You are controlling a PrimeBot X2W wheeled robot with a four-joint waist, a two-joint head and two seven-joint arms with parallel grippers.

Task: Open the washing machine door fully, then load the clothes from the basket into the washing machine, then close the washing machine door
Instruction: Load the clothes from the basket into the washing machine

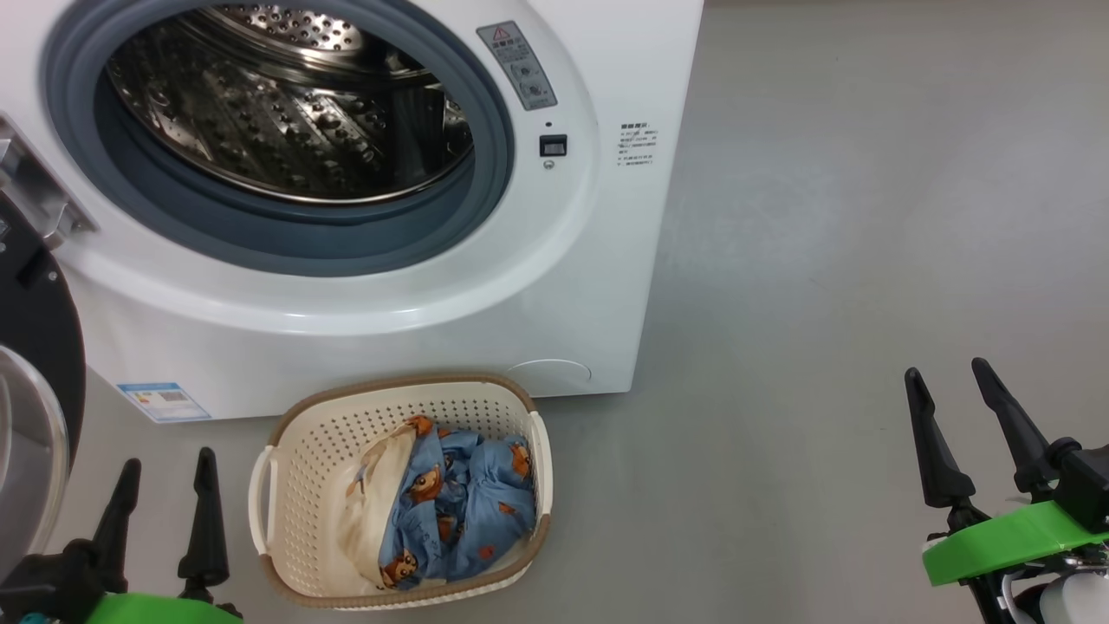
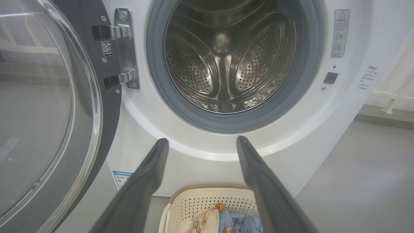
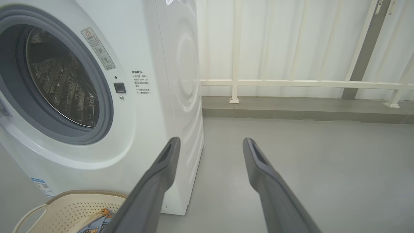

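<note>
**Head view.**
- Left gripper (image 1: 168,459), lower left: fingers spread, nothing between them.
- Right gripper (image 1: 944,368), lower right: likewise spread and empty, over bare grey floor (image 1: 823,260). There is wide free room to the machine's right.
- Basket (image 1: 286,416): on the floor just before the washing machine (image 1: 416,347), between the grippers and nearer the left one. The clothes (image 1: 472,494) lie bundled inside.
- Washing machine door (image 1: 39,329): stands open at the left edge, its black rim near the left gripper.
- Blue-white label (image 1: 163,401): low on the machine's front, print too small to read.

**Left wrist view.**
- Own fingers frame the basket's far rim, below the grey gasket (image 2: 226,124) and steel drum (image 2: 226,58).
- Door glass at left, hung on a metal hinge (image 2: 126,48), with a QR sticker (image 2: 106,48) beside it.
- Warning-triangle label (image 2: 341,32): right of the opening, text unreadable.

**Right wrist view.**
- Own fingers point past the machine's right front corner onto open floor.
- White railing (image 3: 291,83): along the back.
</note>
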